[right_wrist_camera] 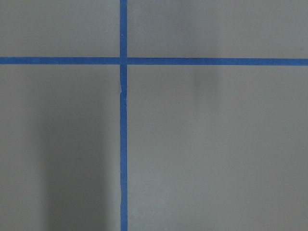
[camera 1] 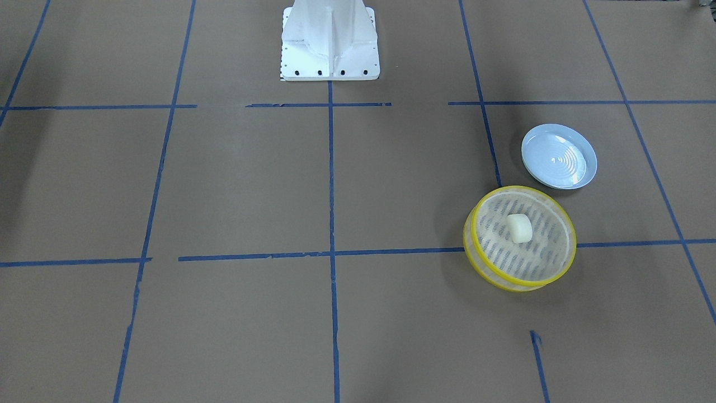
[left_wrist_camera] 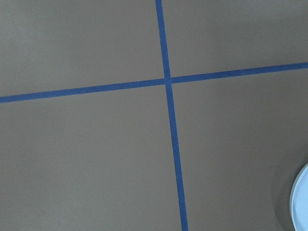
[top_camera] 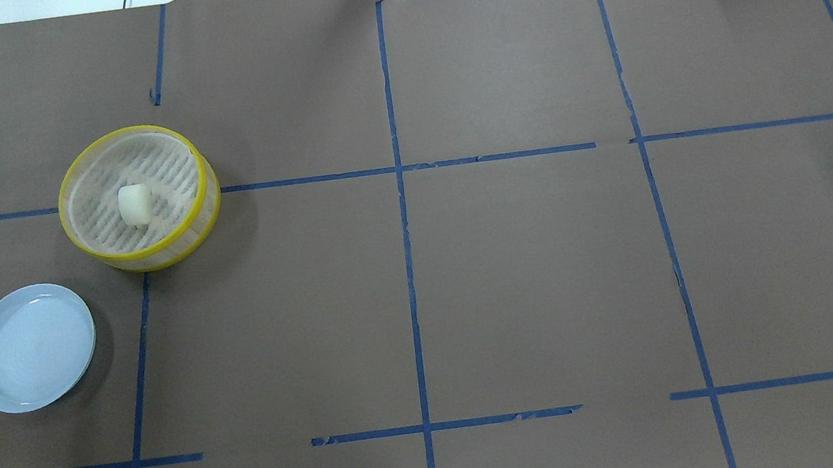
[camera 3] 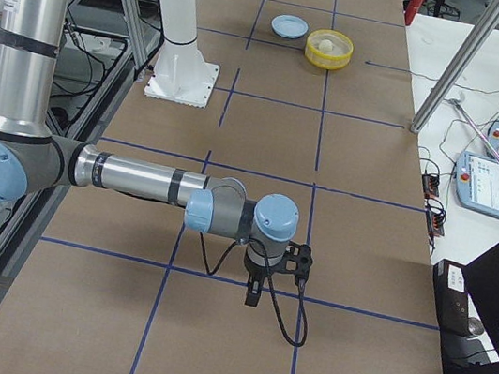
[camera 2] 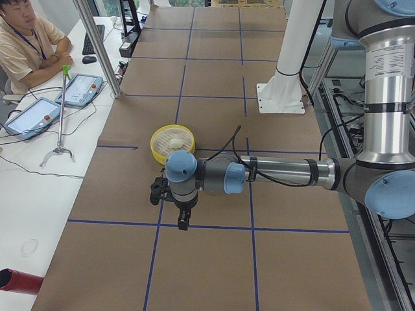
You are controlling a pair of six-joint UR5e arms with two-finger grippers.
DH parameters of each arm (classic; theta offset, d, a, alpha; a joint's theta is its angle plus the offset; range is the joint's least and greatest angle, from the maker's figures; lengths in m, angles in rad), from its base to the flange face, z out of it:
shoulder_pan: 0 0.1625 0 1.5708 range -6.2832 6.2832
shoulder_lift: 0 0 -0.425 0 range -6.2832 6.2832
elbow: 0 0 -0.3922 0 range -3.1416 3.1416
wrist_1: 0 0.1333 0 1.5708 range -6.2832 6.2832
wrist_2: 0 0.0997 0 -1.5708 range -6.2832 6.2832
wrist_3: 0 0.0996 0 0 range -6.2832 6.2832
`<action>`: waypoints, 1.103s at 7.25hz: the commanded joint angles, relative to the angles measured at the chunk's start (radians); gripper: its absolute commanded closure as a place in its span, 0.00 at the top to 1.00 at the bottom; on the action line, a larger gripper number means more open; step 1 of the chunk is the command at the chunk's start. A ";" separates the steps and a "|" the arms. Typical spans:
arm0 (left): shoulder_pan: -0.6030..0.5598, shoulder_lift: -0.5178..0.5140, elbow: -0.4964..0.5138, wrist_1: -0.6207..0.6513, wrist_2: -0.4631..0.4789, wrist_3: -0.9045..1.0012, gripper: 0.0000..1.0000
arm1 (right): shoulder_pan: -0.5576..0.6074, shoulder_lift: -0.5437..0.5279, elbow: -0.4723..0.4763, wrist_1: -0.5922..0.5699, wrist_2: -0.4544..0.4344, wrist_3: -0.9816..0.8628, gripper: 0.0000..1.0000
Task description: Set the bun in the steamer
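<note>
The cream-white bun (camera 1: 519, 228) lies on the slatted floor of the yellow-rimmed steamer (camera 1: 475, 238), near its middle. Both show in the overhead view, the bun (top_camera: 135, 204) inside the steamer (top_camera: 76, 228), and small in the right side view (camera 3: 326, 44). Neither gripper shows in the overhead or front view. My left gripper (camera 2: 183, 224) shows only in the left side view, pointing down over the table near the steamer (camera 2: 156, 146); I cannot tell if it is open. My right gripper (camera 3: 253, 297) shows only in the right side view, far from the steamer; I cannot tell its state.
A pale blue ridged plate (camera 1: 559, 157) sits empty beside the steamer, also in the overhead view (top_camera: 31, 346) and at the left wrist view's edge (left_wrist_camera: 301, 202). The white robot base (camera 1: 330, 42) stands at the table's edge. Blue tape lines grid the brown table. An operator (camera 2: 26, 39) sits at a side desk.
</note>
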State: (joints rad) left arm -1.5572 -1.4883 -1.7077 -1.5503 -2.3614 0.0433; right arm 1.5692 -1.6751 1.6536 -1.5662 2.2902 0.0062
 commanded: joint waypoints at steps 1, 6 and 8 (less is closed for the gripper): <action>-0.003 0.002 -0.029 0.032 0.001 0.000 1.00 | 0.000 0.000 0.000 0.000 0.000 0.000 1.00; -0.004 0.014 -0.049 0.024 0.001 0.001 1.00 | 0.000 0.000 0.000 0.000 0.000 0.000 1.00; -0.004 0.003 -0.050 0.032 -0.004 0.000 1.00 | 0.000 0.000 0.000 0.000 0.000 0.000 1.00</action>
State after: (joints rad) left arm -1.5615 -1.4787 -1.7559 -1.5236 -2.3619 0.0442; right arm 1.5693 -1.6751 1.6537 -1.5662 2.2902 0.0062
